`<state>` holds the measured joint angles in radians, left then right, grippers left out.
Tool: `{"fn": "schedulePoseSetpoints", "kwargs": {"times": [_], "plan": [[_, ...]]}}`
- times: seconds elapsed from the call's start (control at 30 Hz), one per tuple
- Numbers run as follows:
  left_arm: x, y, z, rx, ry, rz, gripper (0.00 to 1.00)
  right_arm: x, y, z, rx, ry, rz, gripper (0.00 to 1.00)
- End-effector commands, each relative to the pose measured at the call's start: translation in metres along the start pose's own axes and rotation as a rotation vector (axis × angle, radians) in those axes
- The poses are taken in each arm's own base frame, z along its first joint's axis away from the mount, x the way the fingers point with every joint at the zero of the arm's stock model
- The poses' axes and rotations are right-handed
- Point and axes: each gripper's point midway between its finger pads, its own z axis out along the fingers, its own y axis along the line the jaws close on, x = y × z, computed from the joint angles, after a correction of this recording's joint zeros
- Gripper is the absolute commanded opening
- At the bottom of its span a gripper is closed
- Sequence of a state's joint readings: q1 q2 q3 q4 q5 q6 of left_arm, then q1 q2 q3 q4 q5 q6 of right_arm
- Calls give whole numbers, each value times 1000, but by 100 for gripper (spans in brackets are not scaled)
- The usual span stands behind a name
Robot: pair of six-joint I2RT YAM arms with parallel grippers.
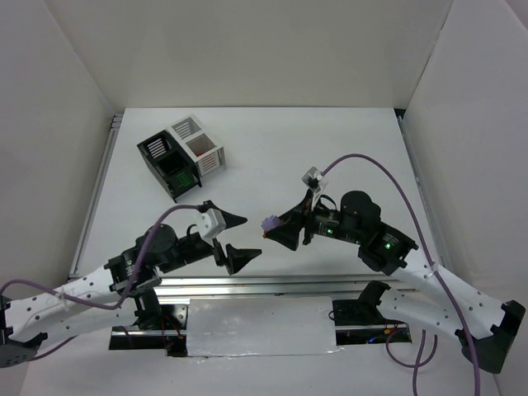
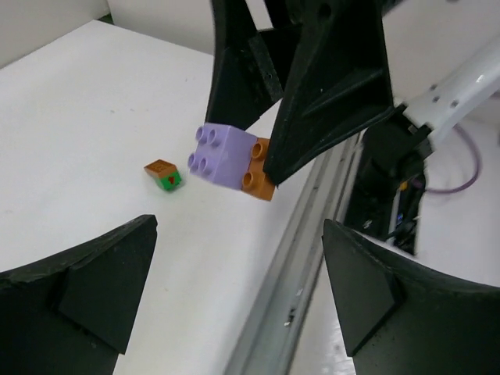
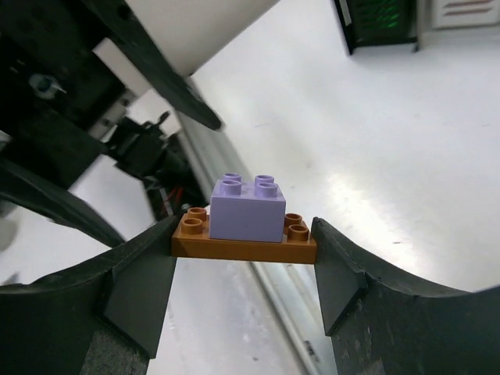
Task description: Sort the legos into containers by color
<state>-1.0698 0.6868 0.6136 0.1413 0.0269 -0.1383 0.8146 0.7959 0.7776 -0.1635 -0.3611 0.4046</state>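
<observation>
My right gripper (image 3: 244, 251) is shut on a brown lego plate (image 3: 242, 247) with a pale purple lego (image 3: 246, 209) stuck on top, held above the table; the purple lego also shows in the top view (image 1: 268, 222). My left gripper (image 1: 245, 235) is open and empty, just left of the right gripper (image 1: 276, 231). In the left wrist view the held purple lego (image 2: 223, 156) and brown plate (image 2: 259, 177) hang ahead of my open left gripper (image 2: 238, 289). A tiny brown-and-green lego (image 2: 164, 174) lies on the table. The black bin (image 1: 167, 161) and white bin (image 1: 198, 142) stand joined at the far left.
A metal rail (image 2: 293, 258) runs along the table's near edge under both grippers. Green shows inside the black bin (image 3: 379, 23) and the white bin (image 3: 465, 12) is beside it. White walls enclose the table on three sides.
</observation>
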Motion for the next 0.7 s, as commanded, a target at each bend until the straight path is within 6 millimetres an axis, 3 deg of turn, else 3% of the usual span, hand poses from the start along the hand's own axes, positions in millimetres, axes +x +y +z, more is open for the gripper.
{"fn": "schedulePoseSetpoints", "kwargs": {"times": [0.0,0.03,0.1,0.13,0.17,0.23,0.27,0.33,0.4,0.43,0.53,0.63,0.67], "plan": [[-34,-1,-17,-55,-52,-198,99,-10,-21,-16,115,-49,-161,0],[-45,5,-20,-105,-73,-286,100,-8,-22,-18,118,-40,-193,0],[-38,12,-24,-178,-30,-378,99,-6,-22,-21,112,-45,-221,0],[-50,14,-25,-217,-52,-494,99,-4,-19,-21,96,-41,-257,0],[-39,22,-23,-284,-10,-541,100,-5,-17,-22,91,-47,-275,0],[-53,20,-19,-309,-23,-681,100,-5,-16,-21,104,-56,-313,0],[-47,19,-14,-323,10,-720,100,-9,-16,-21,135,-71,-332,0],[-66,13,-9,-306,-18,-831,100,-9,-17,-19,170,-60,-383,0],[-71,12,-2,-315,-13,-889,100,-11,-16,-17,214,-58,-416,0],[-85,12,-2,-315,-35,-910,100,-10,-15,-15,217,-48,-433,0],[-85,18,9,-381,5,-934,100,-15,-6,-13,200,-74,-476,0],[-68,22,14,-463,76,-962,100,-21,5,-20,145,-163,-486,0],[-65,23,15,-475,86,-967,100,-15,3,-20,134,-167,-488,0]]}}
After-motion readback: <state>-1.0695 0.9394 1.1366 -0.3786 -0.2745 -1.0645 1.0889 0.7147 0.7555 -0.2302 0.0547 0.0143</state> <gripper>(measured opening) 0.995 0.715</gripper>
